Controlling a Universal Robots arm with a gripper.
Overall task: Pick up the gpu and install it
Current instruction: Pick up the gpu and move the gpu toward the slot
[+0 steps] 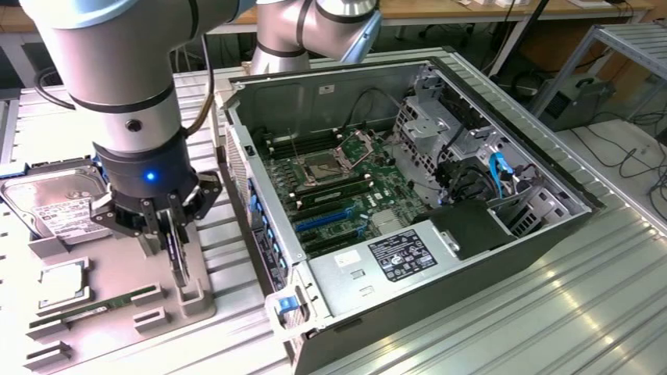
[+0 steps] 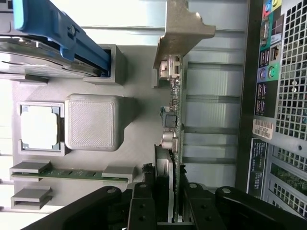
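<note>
Gripper [image 1: 175, 248] sits low at the exterior view's left, over the grey tray [image 1: 105, 269]. Its jaws are narrow and closed on the graphics card [image 1: 183, 275], which stands on edge at its tray holder (lower left of frame). In the wrist view the card runs edge-on between the fingers [image 2: 144, 208], with the silver bracket [image 2: 181, 28] at its far end. The open computer case [image 1: 469, 312] lies to the exterior view's right. The hard drive [image 1: 52, 205] and memory stick [image 1: 94, 306] rest in the tray.

The gpu [image 2: 171, 120] is green with a silver bracket [image 2: 180, 28]. Beside it the tray [image 2: 139, 143] is plain grey, the gripper [image 2: 168, 194] black.
</note>
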